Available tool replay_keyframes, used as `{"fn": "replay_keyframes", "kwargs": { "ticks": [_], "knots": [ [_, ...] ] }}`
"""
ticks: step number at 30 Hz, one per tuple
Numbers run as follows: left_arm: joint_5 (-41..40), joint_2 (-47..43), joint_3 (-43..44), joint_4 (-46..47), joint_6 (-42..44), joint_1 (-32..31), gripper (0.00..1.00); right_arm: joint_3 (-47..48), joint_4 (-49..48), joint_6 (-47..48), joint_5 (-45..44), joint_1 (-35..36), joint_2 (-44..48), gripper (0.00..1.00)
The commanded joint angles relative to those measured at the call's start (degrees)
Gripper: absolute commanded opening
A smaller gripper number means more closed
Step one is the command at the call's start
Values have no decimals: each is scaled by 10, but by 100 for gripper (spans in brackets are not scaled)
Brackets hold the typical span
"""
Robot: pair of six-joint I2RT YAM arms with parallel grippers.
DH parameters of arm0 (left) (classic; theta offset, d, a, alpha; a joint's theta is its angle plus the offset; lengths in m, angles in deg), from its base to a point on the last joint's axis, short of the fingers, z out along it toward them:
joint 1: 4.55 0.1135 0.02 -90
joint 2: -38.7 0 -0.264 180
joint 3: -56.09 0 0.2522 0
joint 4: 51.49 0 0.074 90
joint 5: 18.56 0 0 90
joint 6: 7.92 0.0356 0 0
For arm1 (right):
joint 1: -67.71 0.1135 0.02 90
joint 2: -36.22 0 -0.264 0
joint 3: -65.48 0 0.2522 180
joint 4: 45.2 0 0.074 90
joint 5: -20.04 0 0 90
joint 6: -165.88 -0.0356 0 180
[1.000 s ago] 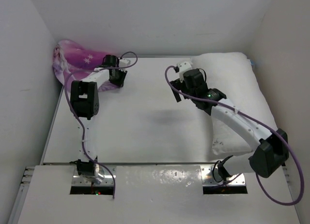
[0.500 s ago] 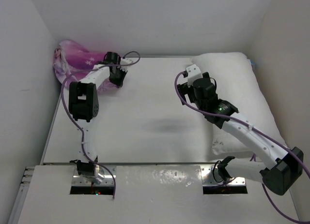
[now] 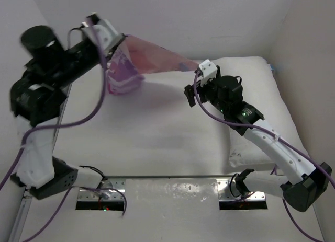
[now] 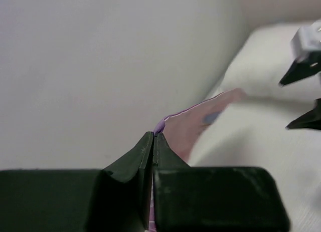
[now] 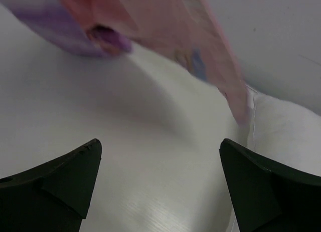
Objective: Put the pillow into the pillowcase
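Right pincer (image 3: 190,95) sits nearest to me: jaws fully released, grasping nothing, hovering over the white table (image 3: 141,137) just beside the large white puffy rectangular pillow (image 3: 259,95). That pillow lies along the table's right side. Farther off and high above the table, the left pincer (image 3: 111,47) is clenched on one edge of the thin purple-magenta printed fabric pillowcase (image 3: 152,56). The case stretches through the air from that pinch toward the pillow, pale pink inside showing.

Hazards, as I judge them:
1. The pinch is narrow, so tension may pull the fabric free.
2. A right-pincer grab through both layers would seal the mouth.
3. With only one edge held, the opening may sag closed.

Count: two pincers, one pillow, one pillowcase, one table.
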Motion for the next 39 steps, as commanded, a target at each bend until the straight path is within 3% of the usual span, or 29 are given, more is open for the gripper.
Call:
{"fn": "replay_keyframes", "kwargs": {
  "ticks": [1,4,8,13,15,17,18,22,27,30,32,34,35,37,39],
  "knots": [
    [12,-15,-20,42,-90,-17,0,34,-52,-25,66,-8,15,99],
    [-56,-15,-21,64,-107,-17,0,29,-60,-48,91,-3,24,99],
    [-112,-38,-175,118,-133,20,0,12,-71,-72,69,0,16,99],
    [-95,14,-229,129,-183,94,0,16,-79,-101,-15,-14,-52,99],
    [-73,72,-233,112,-216,143,0,29,-83,-120,-20,-25,-120,98],
    [-61,126,-244,110,-236,195,0,71,-79,-154,-20,-42,-181,97],
    [-64,143,-265,115,-237,212,0,97,-47,-166,-20,-47,-241,97],
    [-112,180,-368,174,-255,315,0,232,70,-204,-4,-61,-319,96],
    [-176,149,-547,261,-271,440,0,178,37,-199,40,-75,-263,97],
    [-166,121,-648,275,-243,481,1,159,85,-189,62,-80,-247,95],
    [-117,97,-691,268,-195,487,36,134,109,-197,65,-81,-243,84],
    [-68,68,-684,252,-159,482,59,111,131,-229,75,-93,-236,68],
    [-23,60,-650,237,-149,466,86,83,134,-240,104,-101,-227,56],
    [46,41,-603,215,-116,421,99,59,132,-270,119,-117,-219,51],
    [83,44,-525,194,-83,374,100,32,129,-286,109,-129,-219,54]
  ]
}}
